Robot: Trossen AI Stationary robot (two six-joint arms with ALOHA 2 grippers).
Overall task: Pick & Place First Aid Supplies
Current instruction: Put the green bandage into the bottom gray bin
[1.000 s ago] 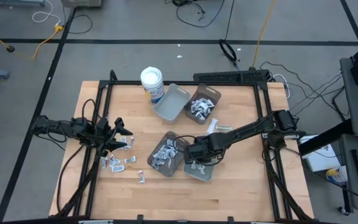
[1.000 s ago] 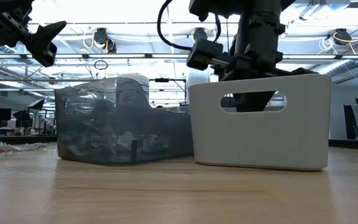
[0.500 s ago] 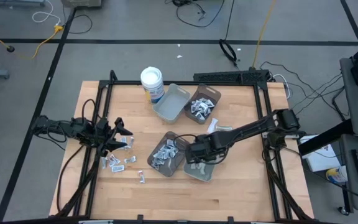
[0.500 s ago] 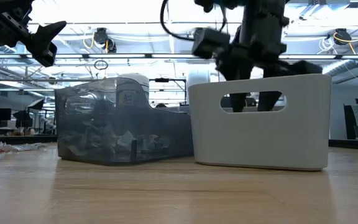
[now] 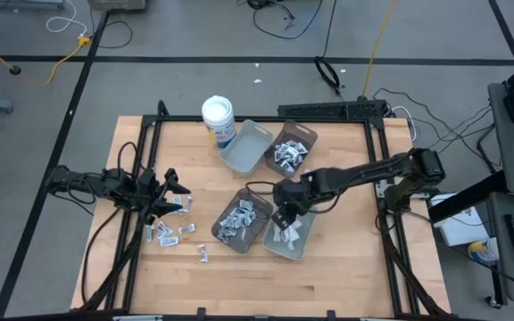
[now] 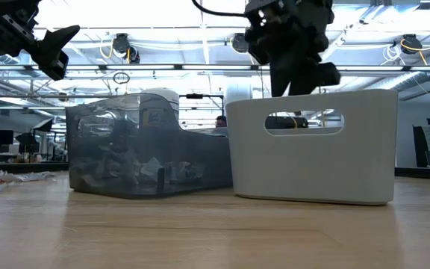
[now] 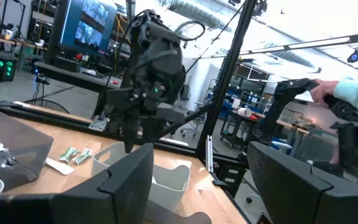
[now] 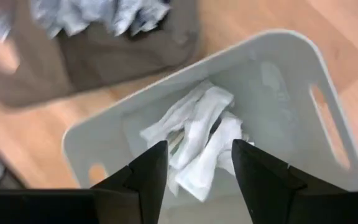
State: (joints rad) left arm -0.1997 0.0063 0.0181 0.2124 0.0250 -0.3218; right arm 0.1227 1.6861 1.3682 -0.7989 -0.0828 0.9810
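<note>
My right gripper (image 5: 284, 214) hangs open above the grey tray (image 5: 300, 247) near the table's middle, its fingers clear of the rim in the low view (image 6: 301, 78). White first aid supplies (image 8: 197, 134) lie heaped on that tray's floor, straight below the gripper (image 8: 199, 165). A brown tray (image 5: 239, 221) beside it, on its left, holds more packets. Loose packets (image 5: 172, 232) lie on the wood at the left. My left gripper (image 5: 178, 189) waits open above them, with nothing between its fingers (image 7: 201, 180).
At the far side stand a white tub (image 5: 219, 116), a second grey tray (image 5: 246, 147) and a brown tray with packets (image 5: 291, 150). Pale strips (image 5: 318, 185) lie right of the middle. A black frame (image 5: 377, 160) borders the table. A person's sleeve (image 7: 353, 93) shows beyond it.
My right gripper has opened inside the grey tray and let go of white packets, which now lie on the tray's floor. It has then risen up and toward the far side, clear of the rim. The left arm has kept still.
</note>
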